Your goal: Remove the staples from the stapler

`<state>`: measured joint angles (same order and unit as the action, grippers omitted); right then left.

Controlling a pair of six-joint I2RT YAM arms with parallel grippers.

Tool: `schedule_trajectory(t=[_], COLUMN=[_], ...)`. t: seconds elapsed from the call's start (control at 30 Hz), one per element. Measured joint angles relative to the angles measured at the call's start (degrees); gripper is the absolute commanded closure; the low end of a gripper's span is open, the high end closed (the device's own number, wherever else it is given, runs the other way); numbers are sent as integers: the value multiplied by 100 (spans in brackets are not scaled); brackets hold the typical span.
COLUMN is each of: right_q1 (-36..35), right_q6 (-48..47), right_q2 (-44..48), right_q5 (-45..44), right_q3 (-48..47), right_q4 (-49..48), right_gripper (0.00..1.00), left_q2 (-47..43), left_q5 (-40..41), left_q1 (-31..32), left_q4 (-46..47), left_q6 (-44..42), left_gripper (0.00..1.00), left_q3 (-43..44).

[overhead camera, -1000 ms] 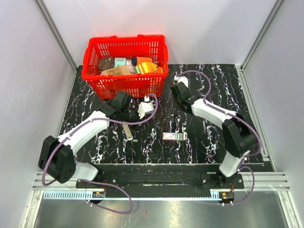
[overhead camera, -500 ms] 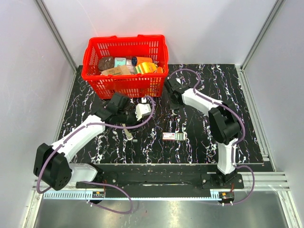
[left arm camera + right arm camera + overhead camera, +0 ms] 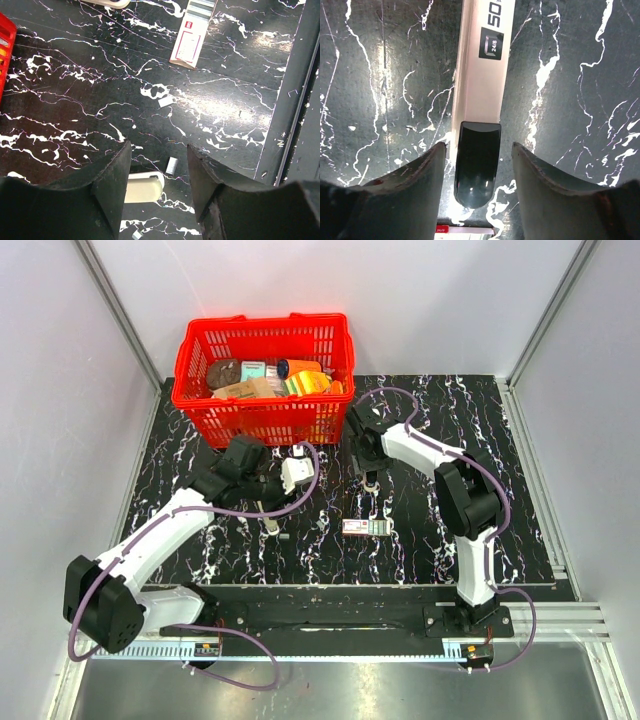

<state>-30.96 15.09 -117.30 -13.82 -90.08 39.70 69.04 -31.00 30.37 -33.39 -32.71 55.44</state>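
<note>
Black marbled table (image 3: 450,530), red basket (image 3: 265,420) full of goods at the back left. Both arms reach toward mid-table.

The right gripper (image 3: 478,146) is over the stapler (image 3: 480,75), just off the basket's front right corner. Its jaws are spread and straddle the stapler's black end, with a gap on each side and no grip. The stapler lies flat on the table, its silver top marked "50" and "24/8" and running away from the wrist camera. The red-and-white box (image 3: 364,527) sits near the stapler's black end.

The left gripper (image 3: 159,147) hangs above the table in front of the basket, jaws apart and holding nothing. The beige block (image 3: 144,186) is under it. Loose staple strips (image 3: 171,165) lie beside the block, and a few more are scattered nearby.
</note>
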Motion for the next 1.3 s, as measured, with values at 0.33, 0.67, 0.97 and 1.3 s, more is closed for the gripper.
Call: schedule_trajectory(t=[0.33, 0.67, 0.97, 1.3], right_q1=[7, -55, -125, -125], right_q6=[7, 560, 1231, 1480], right_q2=[514, 3263, 3486, 3971], right_q5=[-120, 260, 699, 800], right_q3=[369, 2612, 3707, 4111], right_q4=[-280, -1502, -1757, -1847], right_gripper=[42, 51, 53, 57], left_q2=[-7, 225, 496, 1591], left_q5=[136, 654, 831, 1235], left_q1=[0, 94, 802, 833], left_q4=[35, 337, 400, 334], left_q6=[-7, -304, -1005, -1283], left_gripper=[36, 30, 30, 27], left_q3=[-57, -520, -944, -804])
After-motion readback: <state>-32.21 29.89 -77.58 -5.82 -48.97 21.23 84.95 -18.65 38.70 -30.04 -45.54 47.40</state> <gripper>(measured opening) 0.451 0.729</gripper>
